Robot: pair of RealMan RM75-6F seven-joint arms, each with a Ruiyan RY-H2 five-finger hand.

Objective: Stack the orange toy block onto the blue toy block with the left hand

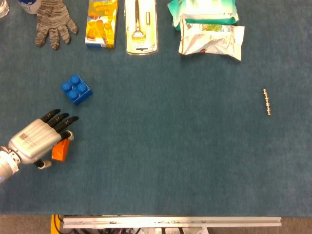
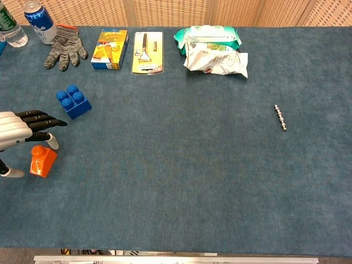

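Note:
The orange block [image 1: 61,151] lies on the blue cloth at the near left, stud up. The blue block [image 1: 76,89] stands studs up, a short way behind it [image 2: 72,101]. My left hand [image 1: 37,140] hovers over the orange block's left side with its fingers stretched out and apart; in the head view it hides part of the block. The fingertips [image 2: 52,122] reach above the block, and the thumb sticks out to the block's left. Nothing is gripped. My right hand does not show in either view.
Along the far edge lie a grey knit glove [image 1: 53,22], a yellow box [image 1: 102,23], a packaged peeler [image 1: 141,25] and crumpled wipe packets [image 1: 209,29]. A can [image 2: 39,15] and a bottle [image 2: 11,30] stand at the far left. A small metal chain [image 1: 266,102] lies to the right.

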